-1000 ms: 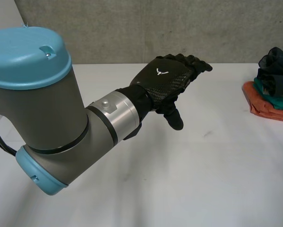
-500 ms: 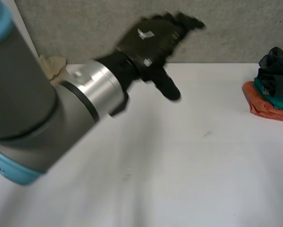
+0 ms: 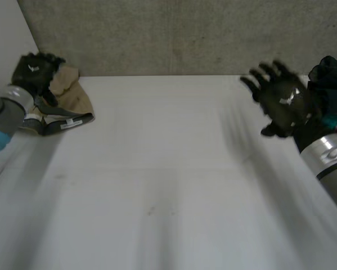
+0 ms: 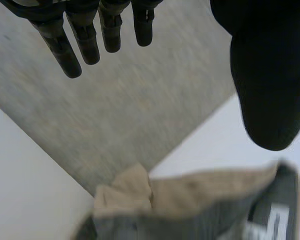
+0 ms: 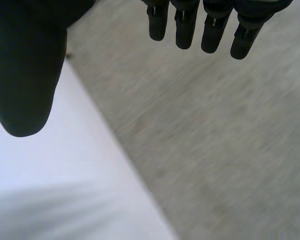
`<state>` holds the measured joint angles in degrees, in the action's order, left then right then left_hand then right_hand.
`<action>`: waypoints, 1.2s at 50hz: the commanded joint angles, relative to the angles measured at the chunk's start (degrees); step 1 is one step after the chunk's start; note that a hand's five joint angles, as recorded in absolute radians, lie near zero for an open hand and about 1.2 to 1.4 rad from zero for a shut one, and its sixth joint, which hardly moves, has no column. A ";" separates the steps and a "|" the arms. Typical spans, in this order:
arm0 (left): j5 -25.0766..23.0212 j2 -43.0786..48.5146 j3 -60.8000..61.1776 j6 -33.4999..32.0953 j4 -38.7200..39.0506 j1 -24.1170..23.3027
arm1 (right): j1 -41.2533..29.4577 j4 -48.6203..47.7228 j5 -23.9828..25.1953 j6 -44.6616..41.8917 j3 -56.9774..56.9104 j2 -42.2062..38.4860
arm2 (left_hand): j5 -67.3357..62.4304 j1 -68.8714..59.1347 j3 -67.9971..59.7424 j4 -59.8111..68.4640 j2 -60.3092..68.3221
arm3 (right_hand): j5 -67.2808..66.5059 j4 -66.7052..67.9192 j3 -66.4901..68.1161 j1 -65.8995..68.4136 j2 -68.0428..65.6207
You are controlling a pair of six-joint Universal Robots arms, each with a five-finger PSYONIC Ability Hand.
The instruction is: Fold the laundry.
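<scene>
Beige garment (image 3: 72, 100) beside left hand (image 3: 33, 70); head view: right hand (image 3: 283, 104) near pile (image 3: 330, 72).

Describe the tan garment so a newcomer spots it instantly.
On the white table, look to the far corner on the robot's left. The tan garment lies crumpled there by the left hand; its dark lining and white label set it apart from the dark pile opposite.

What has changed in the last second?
The left hand swung from the middle of the white table to its far left corner, open above the crumpled beige garment, holding nothing. The right hand came into view, open, before the pile of dark, teal and orange clothes. That pile stayed put.
</scene>
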<state>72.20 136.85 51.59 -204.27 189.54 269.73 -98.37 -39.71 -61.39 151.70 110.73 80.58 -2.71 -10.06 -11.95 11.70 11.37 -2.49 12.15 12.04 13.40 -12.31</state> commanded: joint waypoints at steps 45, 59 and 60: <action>12.79 -21.62 7.11 20.13 -1.19 -25.03 | 1.07 7.63 -11.20 -4.39 -1.04 -6.32 | -67.29 -69.94 -68.05 68.30 68.63 | 2.49 -2.15 -2.04 -3.40 2.31; 13.23 -4.84 2.46 21.90 -2.85 -48.85 | 0.90 8.86 -19.02 -4.13 -2.00 -5.17 | -17.09 -19.74 -17.84 18.10 18.43 | 2.49 -2.15 -2.04 -3.40 2.31; 13.23 -4.67 2.37 21.90 -3.29 -49.29 | 0.90 9.04 -19.64 -4.04 -2.18 -5.17 | -11.36 -14.01 -12.11 12.37 12.70 | 2.49 -2.15 -2.04 -3.40 2.31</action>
<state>85.57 125.16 57.30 -181.63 188.16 225.76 -97.38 -31.68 -77.38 147.37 109.32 75.37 -37.41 -43.93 -47.46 47.29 46.00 -2.49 12.15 12.04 13.40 -12.31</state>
